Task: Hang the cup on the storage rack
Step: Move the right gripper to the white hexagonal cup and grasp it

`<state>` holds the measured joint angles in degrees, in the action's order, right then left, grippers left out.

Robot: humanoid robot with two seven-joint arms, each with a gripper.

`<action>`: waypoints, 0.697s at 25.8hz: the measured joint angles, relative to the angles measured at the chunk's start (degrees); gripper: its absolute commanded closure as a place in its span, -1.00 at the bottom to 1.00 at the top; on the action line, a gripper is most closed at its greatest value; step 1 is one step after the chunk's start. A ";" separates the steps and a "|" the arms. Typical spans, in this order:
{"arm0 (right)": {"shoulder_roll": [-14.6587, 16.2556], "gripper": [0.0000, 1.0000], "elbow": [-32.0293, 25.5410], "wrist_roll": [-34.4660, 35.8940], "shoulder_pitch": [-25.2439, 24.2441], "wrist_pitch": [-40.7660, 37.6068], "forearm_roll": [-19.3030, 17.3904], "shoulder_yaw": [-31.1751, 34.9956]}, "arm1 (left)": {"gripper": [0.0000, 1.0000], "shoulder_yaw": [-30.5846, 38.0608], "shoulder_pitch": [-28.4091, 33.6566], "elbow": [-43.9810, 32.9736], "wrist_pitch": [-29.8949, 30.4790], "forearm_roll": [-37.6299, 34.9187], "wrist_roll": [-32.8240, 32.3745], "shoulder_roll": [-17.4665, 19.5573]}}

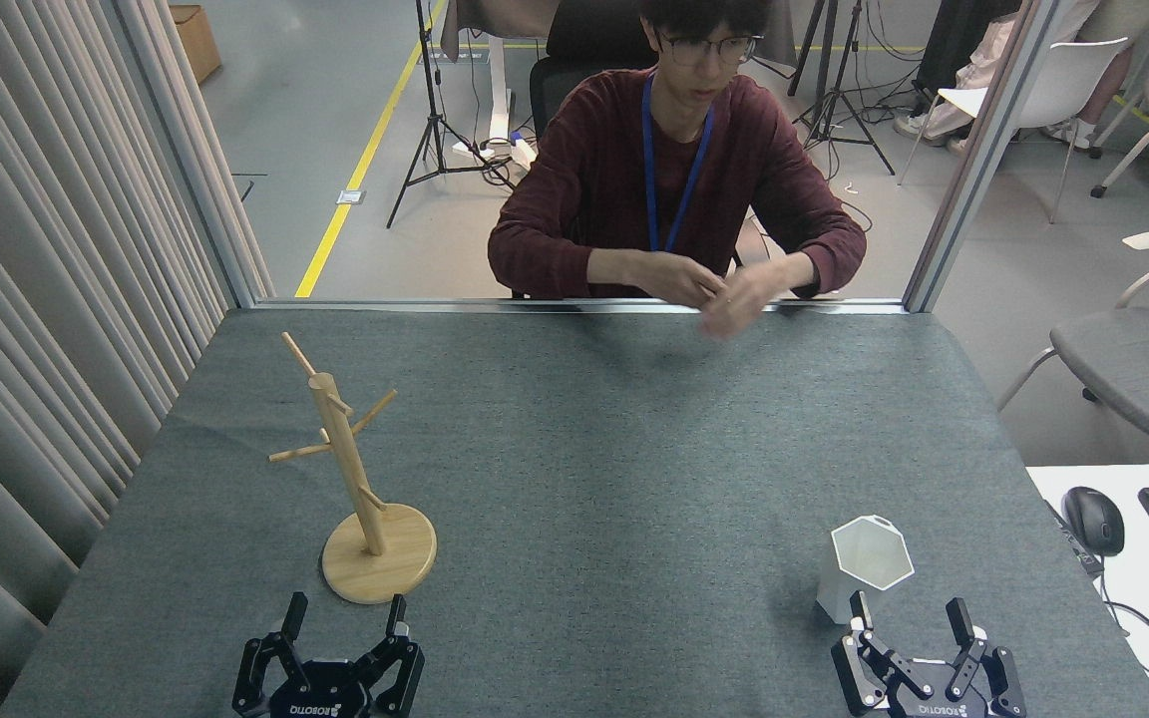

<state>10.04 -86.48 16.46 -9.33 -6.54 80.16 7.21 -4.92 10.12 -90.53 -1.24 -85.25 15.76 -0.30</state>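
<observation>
The grey table (594,479) held the rack (360,479) far to the left of the cup (866,563). My right gripper (909,610) waited just in front of the cup, jaws wide, presumably to grasp it; my left gripper (343,610) sat equally wide.

Table covering (634,479): grey-green, fine woven fleck. Mug tree (360,479): pale natural wood throughout, post, pegs and disc base alike. Faceted cup (864,563): plain white, unpatterned. Left gripper (343,620) and right gripper (910,620): black, white lettering on the bodies. Person's sweater (594,179): dark maroon; lanyard (656,179): blue. Curtain (36,299): beige, vertical pleats. Floor line (355,170): yellow. Computer mouse (1093,521): black.
</observation>
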 measured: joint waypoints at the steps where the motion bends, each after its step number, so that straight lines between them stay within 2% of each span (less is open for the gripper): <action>1: 0.00 -0.97 0.00 0.00 0.00 0.00 0.00 0.00 | -1.00 0.00 0.00 0.00 0.00 0.00 0.00 0.01; 8: 0.02 -0.97 1.64 -0.22 0.71 0.60 0.46 0.00 | -1.00 0.13 -0.19 1.31 -0.34 0.11 0.24 -0.15; 18: 0.26 -0.97 10.94 -2.00 8.28 1.56 3.63 -0.47 | -1.00 0.82 -0.23 1.64 -0.40 0.29 0.34 -0.05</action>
<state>10.30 -75.54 14.46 -1.05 -4.98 83.79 6.74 -4.10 9.89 -88.89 -1.64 -84.96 16.09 -0.35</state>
